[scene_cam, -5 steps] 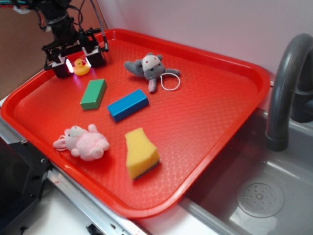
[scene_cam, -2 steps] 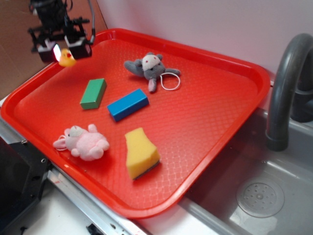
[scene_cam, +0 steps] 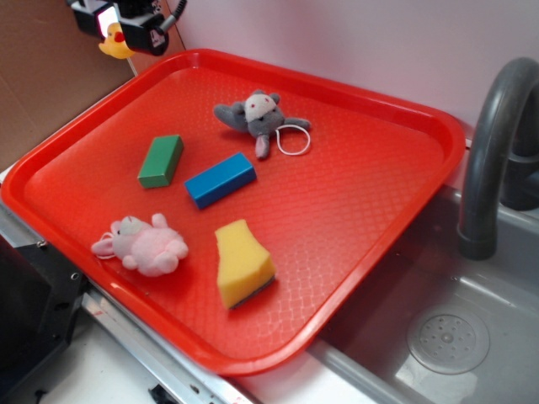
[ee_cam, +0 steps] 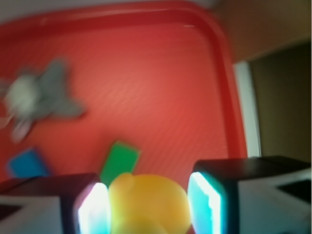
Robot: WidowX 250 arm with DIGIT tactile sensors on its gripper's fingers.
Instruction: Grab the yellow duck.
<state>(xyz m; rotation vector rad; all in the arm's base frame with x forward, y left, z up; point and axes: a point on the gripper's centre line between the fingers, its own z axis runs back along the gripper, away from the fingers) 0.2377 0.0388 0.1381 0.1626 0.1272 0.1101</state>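
Yellow duck (scene_cam: 115, 42) sits clamped between the two fingers of the pincer (scene_cam: 118, 28), high above the red tray (scene_cam: 370, 160) near its far left corner; wrist view confirms it, the duck (ee_cam: 148, 204) filling the gap between the lit finger pads (ee_cam: 95, 207), touching both; jaws closed down to the duck's width, holding nothing else. Duck hangs just below the finger tips with its orange-red beak showing in the exterior view; no part of it touches the tray; judged: grasp made and the toy lifted clear, so the task looks essentially done, provided the squeeze holds on so small and soft a body.

Everything else lies well below the pincer on the tray floor, flat and apart from one another, presumably spread out as distractors so each can be picked singly; nearest beneath is the green block (scene_cam: 161, 161), then the blue block (scene_cam: 220, 180) just beside it; grey plush toy (scene_cam: 259, 118) off toward the tray's back edge; pink plush toy (scene_cam: 143, 245) and yellow sponge (scene_cam: 242, 263) farthest, at the near edge.

Count: one duck; two blocks (one green, one blue); two plush toys (one grey, one pink); one sponge; one tray; one grey tap (scene_cam: 497, 151) over the sink (scene_cam: 446, 337) beyond the tray, farthest from the pincer.
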